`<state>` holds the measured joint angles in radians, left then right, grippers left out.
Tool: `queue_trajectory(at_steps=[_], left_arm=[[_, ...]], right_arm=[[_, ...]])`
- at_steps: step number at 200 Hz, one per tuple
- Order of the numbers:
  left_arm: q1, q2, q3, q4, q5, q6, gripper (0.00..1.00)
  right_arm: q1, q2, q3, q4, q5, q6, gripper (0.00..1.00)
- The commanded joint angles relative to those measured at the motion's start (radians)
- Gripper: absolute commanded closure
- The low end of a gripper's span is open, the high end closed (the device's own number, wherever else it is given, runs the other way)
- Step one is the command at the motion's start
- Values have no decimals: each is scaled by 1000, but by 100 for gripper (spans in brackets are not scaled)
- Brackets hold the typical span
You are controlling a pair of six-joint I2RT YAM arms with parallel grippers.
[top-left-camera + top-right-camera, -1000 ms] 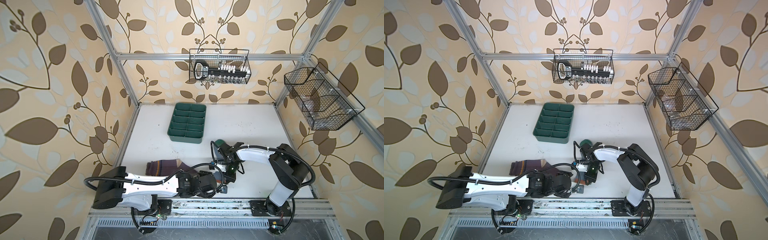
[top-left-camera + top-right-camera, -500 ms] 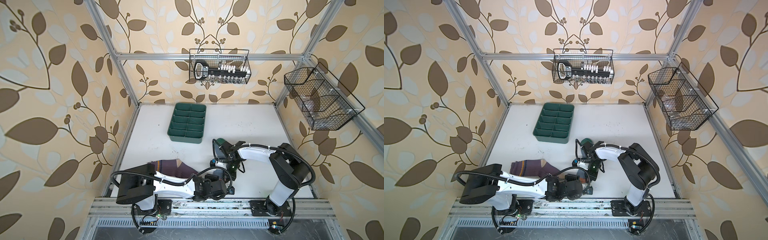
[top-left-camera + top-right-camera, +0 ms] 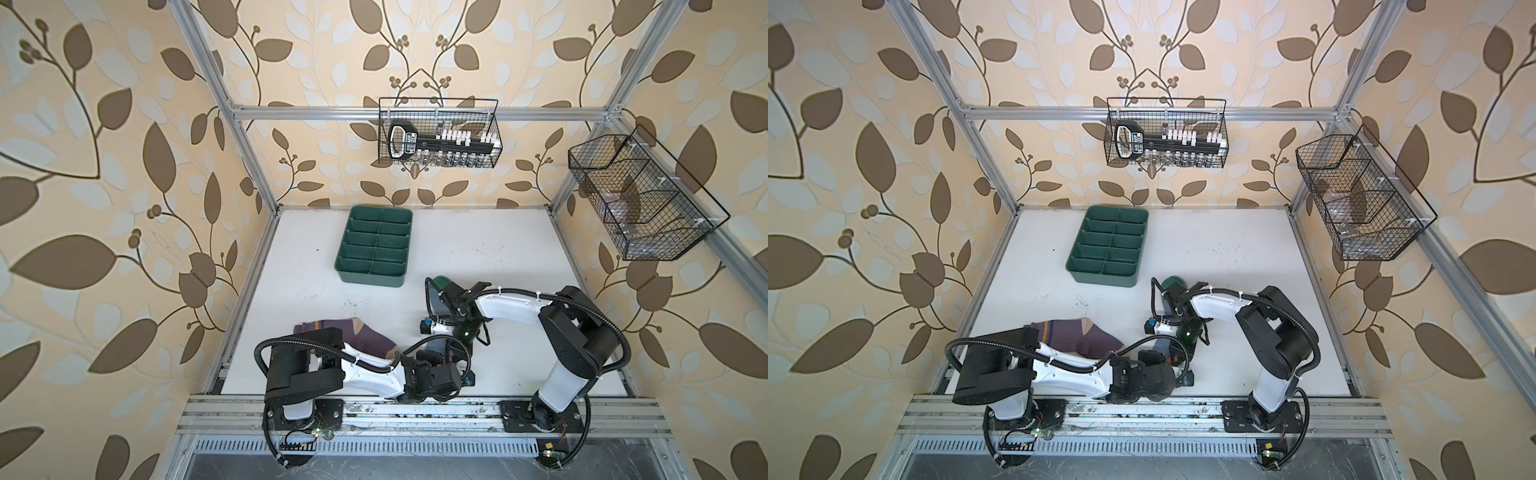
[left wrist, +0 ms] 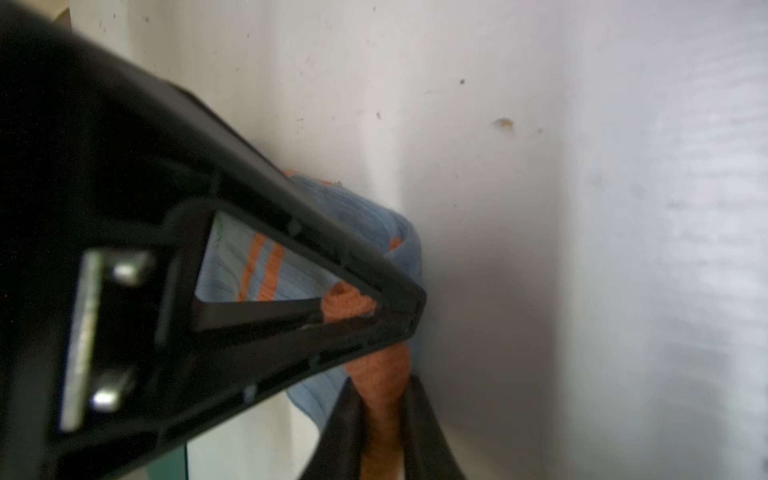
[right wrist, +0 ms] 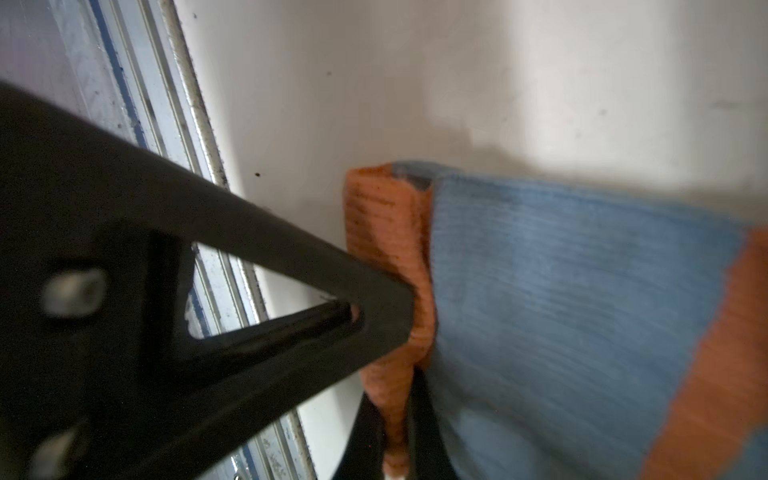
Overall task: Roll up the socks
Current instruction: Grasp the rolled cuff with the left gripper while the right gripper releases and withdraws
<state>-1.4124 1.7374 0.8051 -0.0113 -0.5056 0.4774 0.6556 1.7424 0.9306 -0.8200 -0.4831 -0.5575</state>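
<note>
Left tool (image 4: 390,353) clenched on the orange cuff (image 4: 378,378) of the grey-blue sock (image 4: 361,212); the cuff fabric is bunched between the two black fingers. Right tool (image 5: 409,357) also clenched, pinching the same orange cuff (image 5: 382,224) at its edge, with the ribbed blue body of the sock (image 5: 561,291) spreading away beside it. Both tools meet low over the front middle of the desk (image 3: 498,257), close to the front rail.

In both top views the grey-blue sock is mostly hidden under the arms. Its green toe (image 3: 442,282) pokes out near the green divider tray (image 3: 370,278), and a bit of blue shows between the wrists (image 3: 1160,345). Can't tell from the top views how much of it is lifted off the desk.

Purple sock (image 3: 365,336) lies flat at front left, tan heel up, its cuff end under the left arm, touched by neither tool. Tray sits toward the back, well apart from both socks' cuffs.
</note>
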Motion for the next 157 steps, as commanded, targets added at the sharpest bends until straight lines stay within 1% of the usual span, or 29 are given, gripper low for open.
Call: queue_trajectory(at_steps=[1,14,29,34,40,45,57,59,61,67,84,96,104,109,121,127,131,139,140,143,153,157], left_arm=[[6,47,28,-55,28,-30,100],[6,74,54,-93,17,-49,100],[9,94,94,-170,40,-71,100],[10,96,111,-212,63,-77,100],[13,93,131,-250,90,-83,100],[16,88,142,-276,108,-91,100],[23,63,154,-317,154,-104,100],[24,57,154,-321,164,-104,100],[26,52,155,-326,174,-105,100],[31,39,159,-343,206,-103,100],[48,22,192,-403,288,-99,100],[63,22,227,-450,341,-106,100],[75,23,253,-481,381,-111,100],[83,25,267,-497,401,-115,100],[99,27,297,-524,436,-127,100],[106,28,310,-534,456,-130,100],[111,29,319,-539,463,-134,100],[120,36,339,-554,473,-140,100],[121,38,341,-557,476,-141,100],[124,43,351,-565,478,-144,100],[131,66,389,-596,480,-150,100],[134,76,403,-607,478,-155,100]], right_arm=[[-9,13,-13,68,87,-5,100],[-9,4,-12,68,87,-4,100],[-10,-22,-14,74,96,1,100],[-10,-35,-16,78,103,3,95],[-11,-53,-20,82,117,6,83],[-11,-76,-28,91,140,10,76],[-20,-124,-44,109,172,10,68],[-21,-134,-47,114,174,10,62],[-23,-144,-49,117,178,10,59],[-32,-174,-55,129,190,8,57],[-78,-276,-74,185,218,26,57],[-142,-360,-86,248,235,65,57],[-194,-418,-93,303,265,107,56],[-227,-452,-96,340,303,139,56],[-336,-530,-91,422,391,242,55],[-381,-556,-84,443,417,290,55],[-431,-580,-75,460,429,338,55],[-492,-615,-65,480,434,411,55],[-518,-625,-62,485,433,433,55],[-547,-641,-60,494,430,459,55],[-635,-696,-62,525,392,566,56],[-655,-713,-65,536,383,595,56]])
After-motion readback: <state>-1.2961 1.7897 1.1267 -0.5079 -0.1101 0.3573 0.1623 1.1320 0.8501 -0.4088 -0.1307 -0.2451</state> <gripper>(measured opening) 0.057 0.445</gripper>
